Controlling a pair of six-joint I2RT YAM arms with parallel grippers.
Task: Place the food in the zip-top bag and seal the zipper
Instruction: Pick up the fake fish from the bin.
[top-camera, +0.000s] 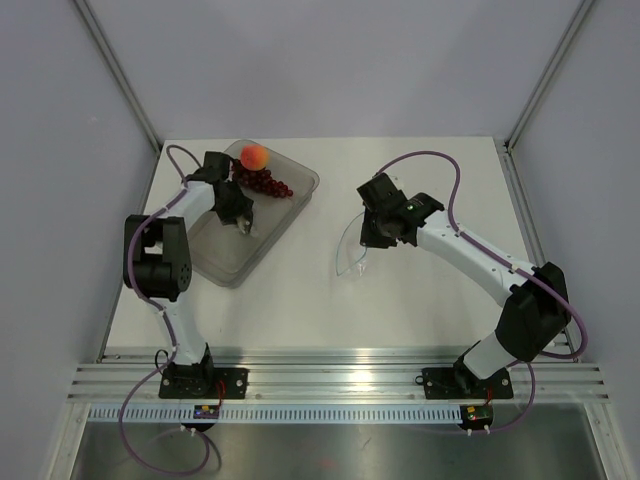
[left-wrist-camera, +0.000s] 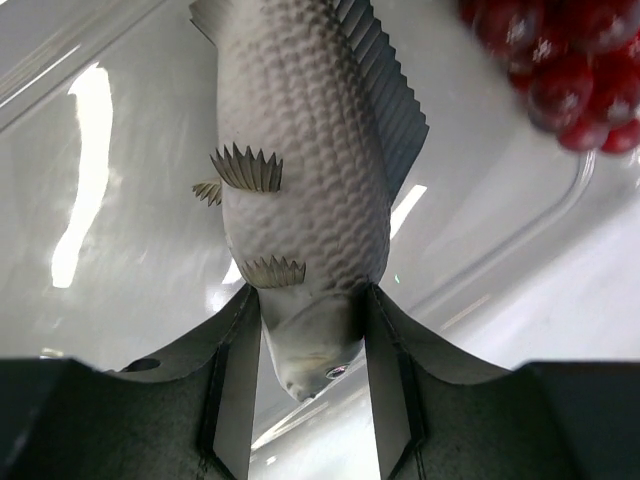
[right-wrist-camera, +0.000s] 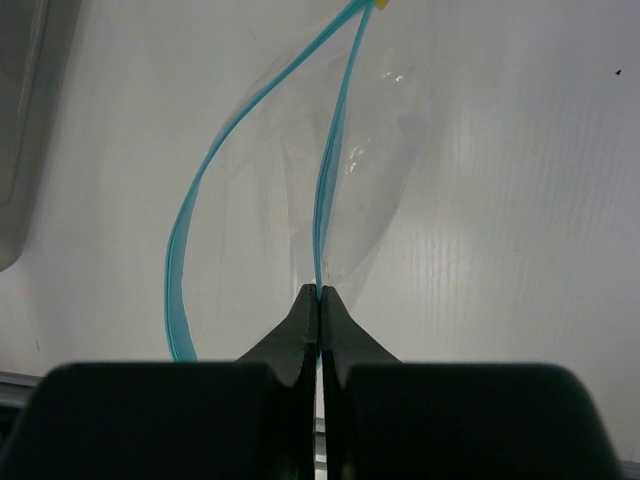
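My left gripper (top-camera: 243, 222) is inside the grey tray (top-camera: 230, 268), shut on a grey scaly toy fish (left-wrist-camera: 305, 180). In the left wrist view the fingers (left-wrist-camera: 236, 350) clamp the fish just behind its head. The orange-red peach (top-camera: 254, 156) and the dark red grapes (top-camera: 265, 181) lie at the tray's far end. The grapes also show in the left wrist view (left-wrist-camera: 565, 60). My right gripper (top-camera: 372, 240) is shut on one side of the clear zip-top bag (right-wrist-camera: 370, 170), right on its blue-teal zipper (right-wrist-camera: 335, 150). The bag's mouth gapes open, with the other zipper strip (right-wrist-camera: 185, 240) curving away.
The translucent grey tray's corner shows at the left of the right wrist view (right-wrist-camera: 20, 100). White table (top-camera: 420, 300) lies between the tray and the bag (top-camera: 352, 255). Grey walls stand on the far side and both flanks. A metal rail runs along the near edge.
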